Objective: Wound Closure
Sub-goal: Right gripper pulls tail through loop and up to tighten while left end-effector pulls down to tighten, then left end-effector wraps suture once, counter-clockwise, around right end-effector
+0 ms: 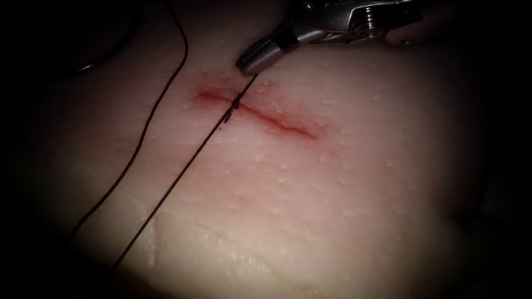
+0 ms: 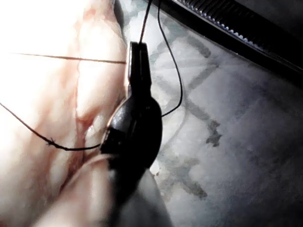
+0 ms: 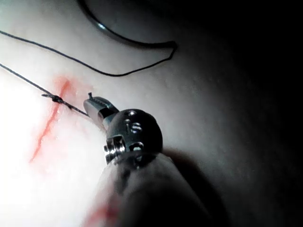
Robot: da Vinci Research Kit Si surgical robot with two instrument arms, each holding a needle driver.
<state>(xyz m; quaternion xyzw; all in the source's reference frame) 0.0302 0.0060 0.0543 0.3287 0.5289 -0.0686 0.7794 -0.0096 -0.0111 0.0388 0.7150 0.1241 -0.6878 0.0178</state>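
Observation:
The cut [image 1: 277, 123] runs slantwise across the tissue [image 1: 310, 210], reddened with fluid. A knot [image 1: 233, 103] sits on its left end. My right tool [image 1: 256, 62] comes in from the upper right, its jaws shut on the thread just beyond the knot. From there a taut thread [image 1: 166, 194] runs down to the lower left. My left tool [image 2: 138, 47] is shut on the thread off the tissue's edge. The curved needle [image 3: 118, 37] lies free on the tissue beyond the cut, held by neither tool, with slack thread [image 3: 118, 74] trailing from it.
A second, slack strand [image 1: 160, 105] curves over the tissue left of the cut. A patterned cloth [image 2: 236, 142] lies beside the tissue [image 2: 42, 94], with a dark ridged bar [image 2: 227, 23] past it.

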